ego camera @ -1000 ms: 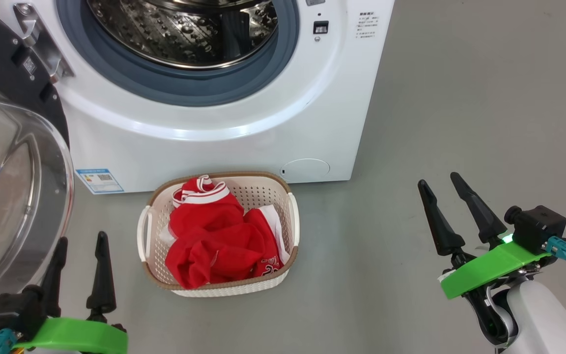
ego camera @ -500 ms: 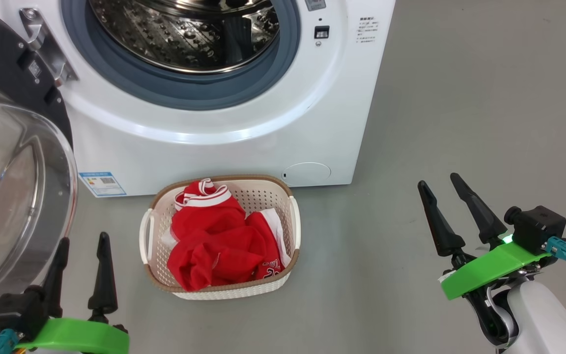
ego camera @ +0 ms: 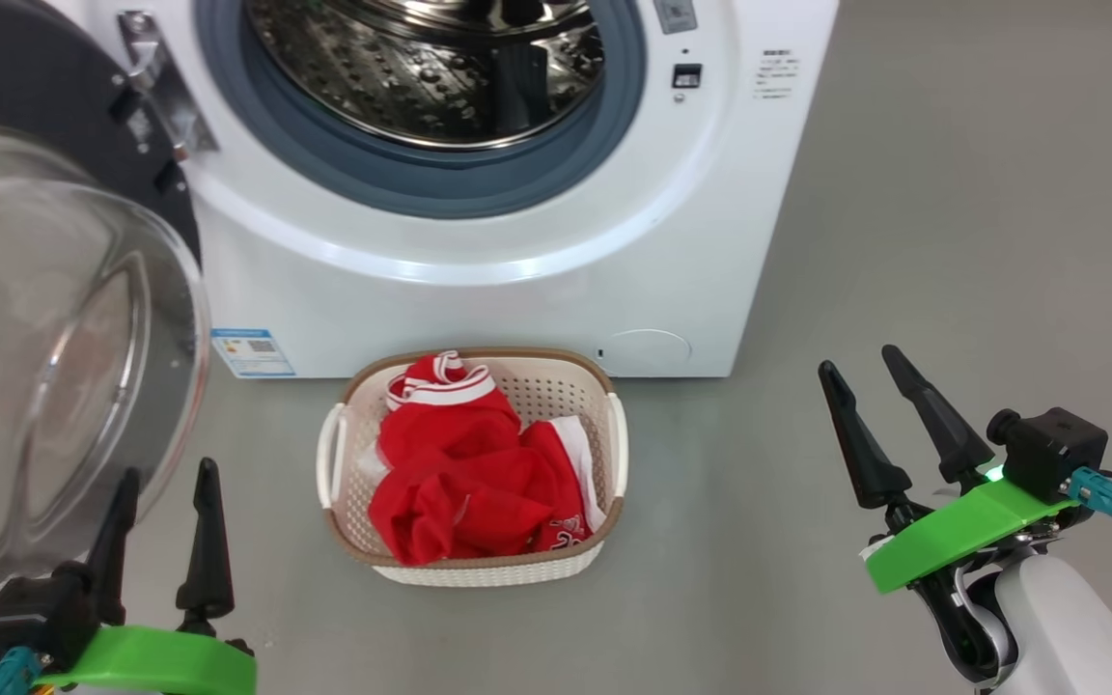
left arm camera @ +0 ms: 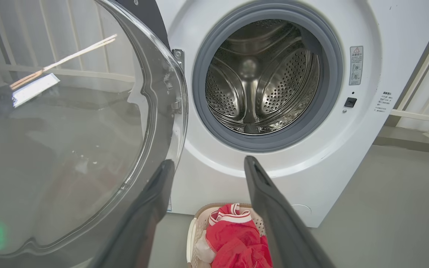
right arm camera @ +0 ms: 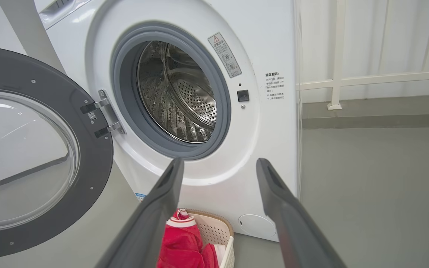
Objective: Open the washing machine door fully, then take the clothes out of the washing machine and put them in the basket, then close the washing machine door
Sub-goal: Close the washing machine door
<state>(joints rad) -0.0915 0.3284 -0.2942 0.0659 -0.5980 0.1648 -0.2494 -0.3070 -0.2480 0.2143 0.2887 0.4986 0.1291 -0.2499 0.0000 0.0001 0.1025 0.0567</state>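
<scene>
Steel drum (left arm camera: 255, 82) seemingly bare in wrist view; left pincer (ego camera: 167, 470), right pincer (ego camera: 857, 359) wide, empty.

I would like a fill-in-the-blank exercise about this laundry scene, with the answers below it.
The washing machine door stands ____.
The clothes in the basket are ____ with white trim.
The drum of the washing machine is ____.
The left pincer and the right pincer hold ____.
Missing words: open; red; empty; nothing.

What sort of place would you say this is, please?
Likely a laundry area in a lab or test space, not a home: a washing machine stands on a plain grey floor beside a white railing, with a basket of clothes before it.
</scene>
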